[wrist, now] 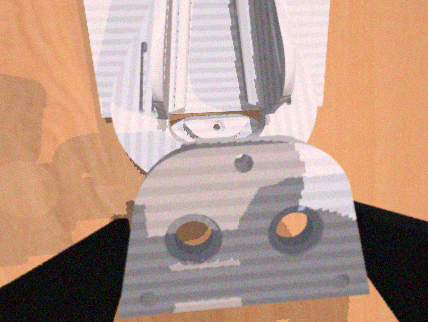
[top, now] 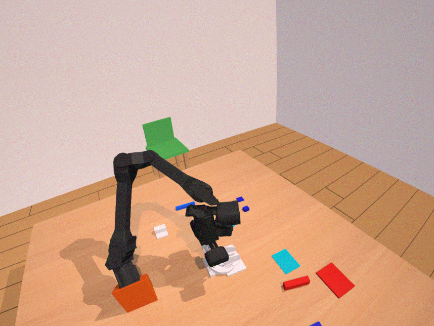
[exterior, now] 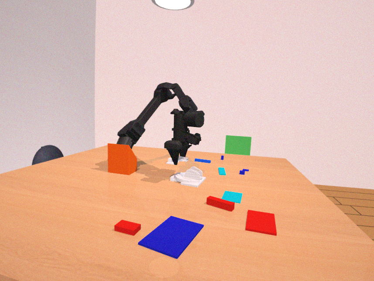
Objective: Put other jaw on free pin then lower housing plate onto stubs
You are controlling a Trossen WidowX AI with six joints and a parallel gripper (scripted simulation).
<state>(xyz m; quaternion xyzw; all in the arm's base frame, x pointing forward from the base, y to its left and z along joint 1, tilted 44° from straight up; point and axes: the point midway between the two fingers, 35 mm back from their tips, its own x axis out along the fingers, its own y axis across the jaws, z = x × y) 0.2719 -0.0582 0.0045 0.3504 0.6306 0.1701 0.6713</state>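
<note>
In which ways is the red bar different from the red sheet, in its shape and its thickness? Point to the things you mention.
The red bar [top: 296, 282] [exterior: 220, 203] is long and narrow, while the red sheet [top: 335, 280] [exterior: 260, 222] is a broad rectangle. The red bar stands thicker; the red sheet is thin. Both are red and lie on the table [top: 262, 301] [exterior: 60, 211].
</note>
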